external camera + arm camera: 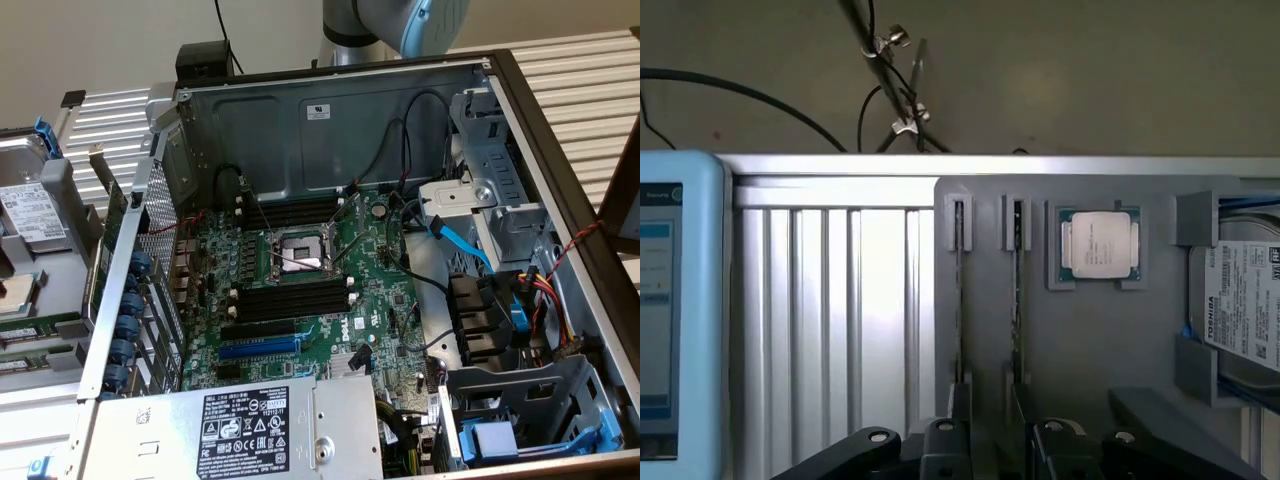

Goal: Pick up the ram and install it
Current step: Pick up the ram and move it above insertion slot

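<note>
Two ram sticks stand on edge in slots of a grey holder [980, 330]: one green stick [958, 300] and a second [1017, 290] beside it. My gripper [992, 420] hovers open over the holder's near end. Its fingers [958, 405] line up roughly with the two sticks and hold nothing. In the exterior view the same sticks [35, 328] lie as thin green strips on the holder, at that view's left outside the case. Inside the open computer case, the motherboard [380, 290] has long black memory slots [290, 300] beside the CPU socket [298, 252].
A loose CPU [1098, 245] and a hard drive [1240, 300] share the holder. A light-blue screen device [670, 310] sits on the ribbed metal table. In the case are a blue expansion slot [258, 348], a power supply [240, 430], cables and drive cages [520, 410]. The arm [400, 20] is behind the case.
</note>
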`<move>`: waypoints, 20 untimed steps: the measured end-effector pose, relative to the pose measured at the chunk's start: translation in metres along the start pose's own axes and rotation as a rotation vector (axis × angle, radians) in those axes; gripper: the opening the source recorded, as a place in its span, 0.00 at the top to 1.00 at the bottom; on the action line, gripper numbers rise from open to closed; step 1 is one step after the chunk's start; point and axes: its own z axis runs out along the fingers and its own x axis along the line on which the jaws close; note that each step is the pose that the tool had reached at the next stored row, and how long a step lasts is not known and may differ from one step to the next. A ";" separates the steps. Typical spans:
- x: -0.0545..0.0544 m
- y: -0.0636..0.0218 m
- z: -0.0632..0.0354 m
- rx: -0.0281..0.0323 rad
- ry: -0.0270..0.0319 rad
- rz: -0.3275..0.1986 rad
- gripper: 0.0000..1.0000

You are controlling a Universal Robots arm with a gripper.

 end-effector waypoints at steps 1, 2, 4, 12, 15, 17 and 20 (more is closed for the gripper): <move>0.000 0.0000 0.0018 0.0000 0.0000 0.000 0.69; 0.001 0.0001 0.0036 0.0001 0.0000 0.000 0.69; 0.001 0.0001 0.0072 0.0000 0.0000 0.000 0.69; 0.004 0.0002 0.0217 0.0000 0.0000 0.000 0.69; 0.005 0.0002 0.0271 0.0000 0.0000 0.000 0.69; 0.006 0.0003 0.0308 0.0000 0.0000 0.000 0.69; 0.007 0.0003 0.0362 0.0000 0.0000 0.000 0.69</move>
